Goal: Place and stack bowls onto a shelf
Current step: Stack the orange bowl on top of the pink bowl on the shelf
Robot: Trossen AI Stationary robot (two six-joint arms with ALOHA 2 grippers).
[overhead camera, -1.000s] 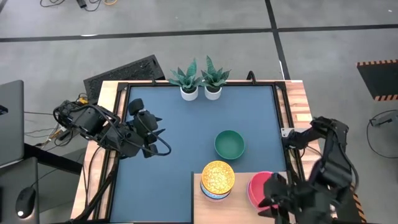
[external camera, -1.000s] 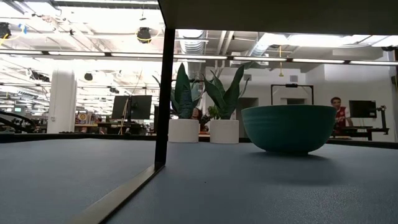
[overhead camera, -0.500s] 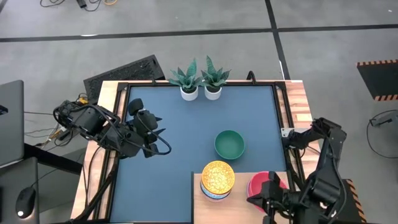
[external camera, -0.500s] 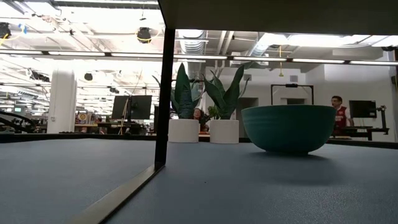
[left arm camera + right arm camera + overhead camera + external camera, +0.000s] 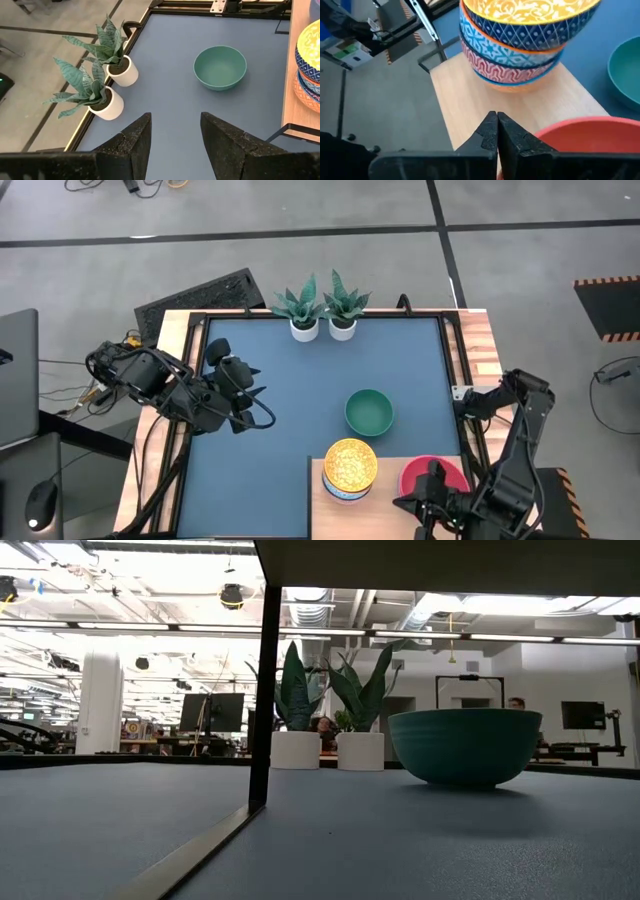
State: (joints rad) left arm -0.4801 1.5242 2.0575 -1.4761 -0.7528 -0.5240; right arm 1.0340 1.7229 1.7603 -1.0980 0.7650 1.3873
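A stack of patterned bowls (image 5: pixel 349 468), yellow on top, stands on the pale wood shelf (image 5: pixel 325 515) at the table's near edge. To its right, a red bowl (image 5: pixel 434 476) also rests on the shelf. A teal bowl (image 5: pixel 369 412) sits by its base on the blue tabletop, just beyond the shelf. My right gripper (image 5: pixel 496 131) is shut with nothing between its fingers. It hovers over the shelf between the stack (image 5: pixel 525 45) and the red bowl's rim (image 5: pixel 580 132). My left gripper (image 5: pixel 172 137) waits open above the table's left side.
Two white plant pots (image 5: pixel 320 328) stand at the table's far edge. The shelf's dark leg (image 5: pixel 264 700) comes down onto the tabletop, with the teal bowl (image 5: pixel 463 745) beyond it. The blue tabletop (image 5: pixel 290 430) lies bare between my left arm and the bowls.
My right gripper has come down lower over the shelf, by the red bowl's rim. The bowl stays in its place on the shelf.
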